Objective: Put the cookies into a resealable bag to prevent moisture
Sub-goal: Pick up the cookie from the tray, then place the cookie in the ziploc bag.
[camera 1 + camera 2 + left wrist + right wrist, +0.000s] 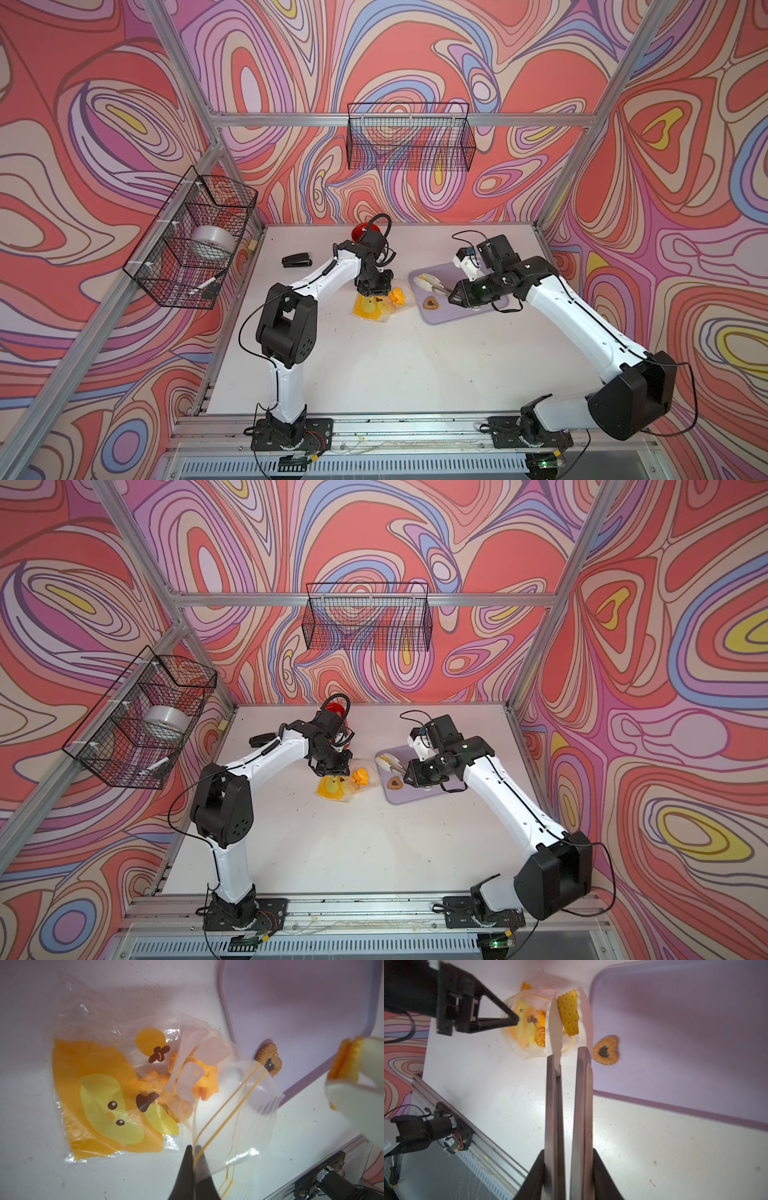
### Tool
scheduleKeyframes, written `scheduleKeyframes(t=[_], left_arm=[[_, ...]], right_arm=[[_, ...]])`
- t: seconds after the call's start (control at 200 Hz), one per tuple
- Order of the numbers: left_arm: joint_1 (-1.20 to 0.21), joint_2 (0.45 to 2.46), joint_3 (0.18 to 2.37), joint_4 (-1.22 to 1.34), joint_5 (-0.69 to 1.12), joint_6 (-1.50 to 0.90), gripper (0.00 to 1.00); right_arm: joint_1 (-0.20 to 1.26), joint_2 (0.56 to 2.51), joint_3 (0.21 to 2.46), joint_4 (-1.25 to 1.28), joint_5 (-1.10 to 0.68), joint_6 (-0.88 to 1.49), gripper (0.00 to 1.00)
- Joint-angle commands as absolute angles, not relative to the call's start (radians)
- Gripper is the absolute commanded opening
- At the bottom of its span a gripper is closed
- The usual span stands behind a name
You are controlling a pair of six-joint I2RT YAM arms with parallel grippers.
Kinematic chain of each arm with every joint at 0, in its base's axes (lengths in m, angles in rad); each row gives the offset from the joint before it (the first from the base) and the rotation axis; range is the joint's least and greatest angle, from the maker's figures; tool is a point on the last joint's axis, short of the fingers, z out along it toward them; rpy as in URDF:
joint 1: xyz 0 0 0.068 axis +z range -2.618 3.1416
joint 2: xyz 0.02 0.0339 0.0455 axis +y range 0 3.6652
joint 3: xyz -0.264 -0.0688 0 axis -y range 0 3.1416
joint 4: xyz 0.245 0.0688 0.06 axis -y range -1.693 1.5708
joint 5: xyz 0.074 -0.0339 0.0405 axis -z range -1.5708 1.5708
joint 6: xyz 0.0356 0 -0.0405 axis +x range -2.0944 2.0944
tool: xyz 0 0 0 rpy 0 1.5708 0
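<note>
My left jaws are pressed together on the zip edge of the resealable bag (108,1095), holding its mouth up off the tabletop (31,1167). Orange swirl-patterned cookies (209,1079) lie inside. My right jaws clamp metal tongs (553,1105), whose white tips pinch a yellow square cracker (569,1014) near that mouth. A heart cookie (606,1053) lies just beside on the lilac tray (695,1022). The bag's white labels (187,1082) bear a tiny mark I cannot read. A black stapler (296,261) sits well apart.
</note>
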State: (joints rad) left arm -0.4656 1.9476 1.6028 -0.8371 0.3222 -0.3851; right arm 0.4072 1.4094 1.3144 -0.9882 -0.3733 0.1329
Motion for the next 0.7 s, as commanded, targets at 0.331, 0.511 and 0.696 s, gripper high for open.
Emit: scheduleKeyframes(t=[0.331, 0.511, 0.696], left_arm=[[-0.463, 1.957, 1.616, -0.853, 0.322, -0.376, 0.0], [-0.464, 1.95, 1.61, -0.856, 0.314, -0.373, 0.0], [-0.463, 1.961, 1.606, -0.849, 0.306, -0.377, 0.0]], right_arm=[[0.491, 1.571, 1.31, -0.79, -0.452, 0.189, 0.28], [0.491, 1.613, 1.333, -0.776, -0.426, 0.204, 0.4], [0.489, 1.529, 1.315, -0.822, -0.436, 0.165, 0.44]])
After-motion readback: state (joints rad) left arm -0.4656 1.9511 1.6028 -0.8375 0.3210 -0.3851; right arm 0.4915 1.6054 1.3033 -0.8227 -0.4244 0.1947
